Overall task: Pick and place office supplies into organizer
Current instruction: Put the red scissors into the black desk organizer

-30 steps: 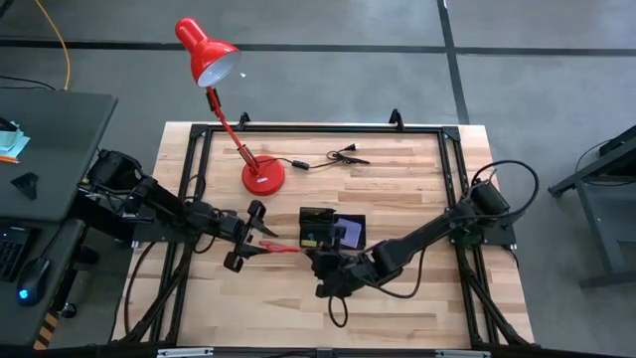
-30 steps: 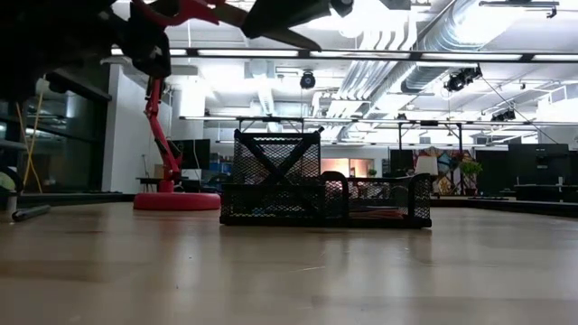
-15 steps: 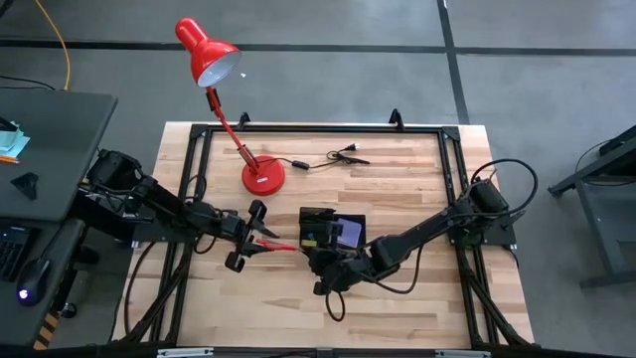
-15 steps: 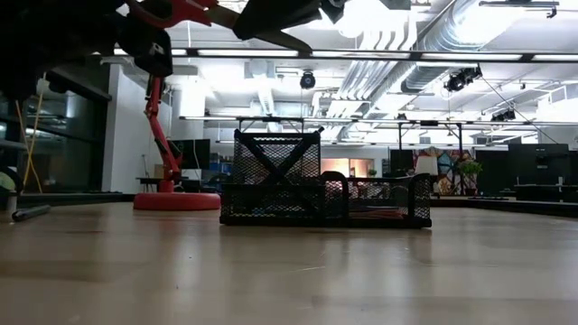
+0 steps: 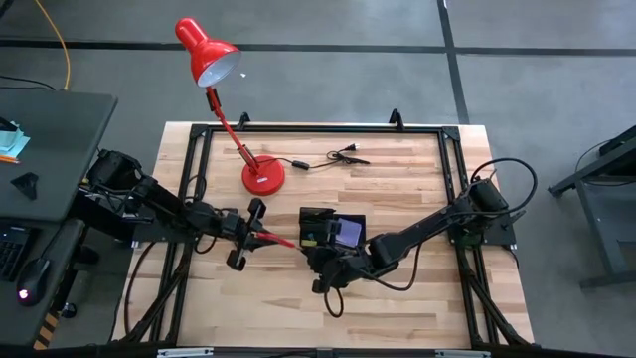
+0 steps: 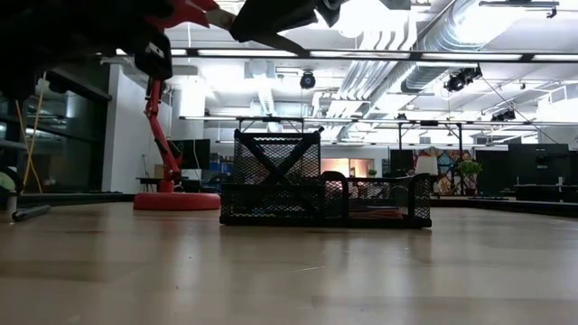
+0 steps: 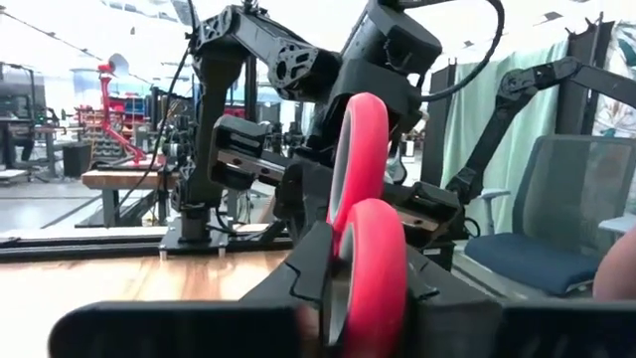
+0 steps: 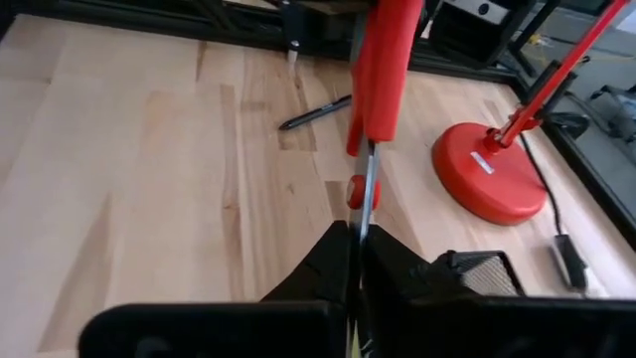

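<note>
The red-handled scissors [image 5: 280,240] are held in the air between my two grippers, left of the black mesh organizer [image 5: 332,231]. My left gripper [image 5: 254,237] is shut on their red handles [image 7: 366,199]. My right gripper [image 5: 316,259] is shut on their blades [image 8: 366,194]. A purple sticky-note pad [image 5: 349,232] lies in the organizer. A black pen [image 8: 316,111] lies on the table beyond the scissors in the right wrist view. In the low view the scissors [image 6: 194,11] show at the top, high above the table, and the organizer [image 6: 323,188] stands behind. My left gripper pinches the scissors' two red handle loops [image 7: 370,261] between its fingers, coming level from the table's left. The loops stand on edge, one above the other. My right gripper pinches the metal blades [image 8: 364,221] just beyond the red pivot, coming from the table's right, fingers lying along them. The scissors are lifted clear of the table.
A red desk lamp stands on its round base [image 5: 263,176] at the far left, its head [image 5: 207,52] beyond the table edge. A black cable with plug [image 5: 333,156] lies near the far edge. Bare wood lies on the near side.
My left gripper has closed on the handles. My right gripper has crept slightly toward the left. It has stayed shut.
</note>
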You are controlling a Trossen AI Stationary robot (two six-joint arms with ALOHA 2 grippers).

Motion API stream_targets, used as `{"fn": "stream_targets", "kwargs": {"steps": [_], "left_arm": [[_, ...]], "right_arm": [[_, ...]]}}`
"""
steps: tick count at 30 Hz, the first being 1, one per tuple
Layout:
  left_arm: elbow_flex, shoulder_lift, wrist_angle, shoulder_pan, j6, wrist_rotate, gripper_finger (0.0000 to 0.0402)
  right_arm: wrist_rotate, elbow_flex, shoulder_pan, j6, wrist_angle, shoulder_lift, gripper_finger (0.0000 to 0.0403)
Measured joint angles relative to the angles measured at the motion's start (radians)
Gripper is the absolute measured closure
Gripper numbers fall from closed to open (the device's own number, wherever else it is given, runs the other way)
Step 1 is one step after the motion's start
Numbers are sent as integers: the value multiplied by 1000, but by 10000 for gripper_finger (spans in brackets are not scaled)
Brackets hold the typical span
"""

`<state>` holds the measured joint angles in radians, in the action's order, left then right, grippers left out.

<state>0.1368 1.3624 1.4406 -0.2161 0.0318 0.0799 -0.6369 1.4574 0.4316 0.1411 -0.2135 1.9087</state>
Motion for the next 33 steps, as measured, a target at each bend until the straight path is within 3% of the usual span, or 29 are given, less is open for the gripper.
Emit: {"fn": "stream_targets", "kwargs": {"steps": [10, 18, 23, 27, 33], "left_arm": [[0, 0, -1, 1, 37, 99, 383], [0, 1, -1, 0, 52, 149, 382], [31, 1, -16, 0, 44, 216, 381], [126, 1, -212, 0, 26, 243, 373], [319, 1, -643, 1, 21, 377, 383]], "right_arm": [[-176, 0, 23, 67, -138, -13, 334], [-254, 0, 69, 240, -348, -22, 243], [-278, 0, 103, 433, -549, -34, 202], [-268, 0, 144, 616, -712, -35, 187], [-295, 0, 215, 880, -934, -35, 183]]}}
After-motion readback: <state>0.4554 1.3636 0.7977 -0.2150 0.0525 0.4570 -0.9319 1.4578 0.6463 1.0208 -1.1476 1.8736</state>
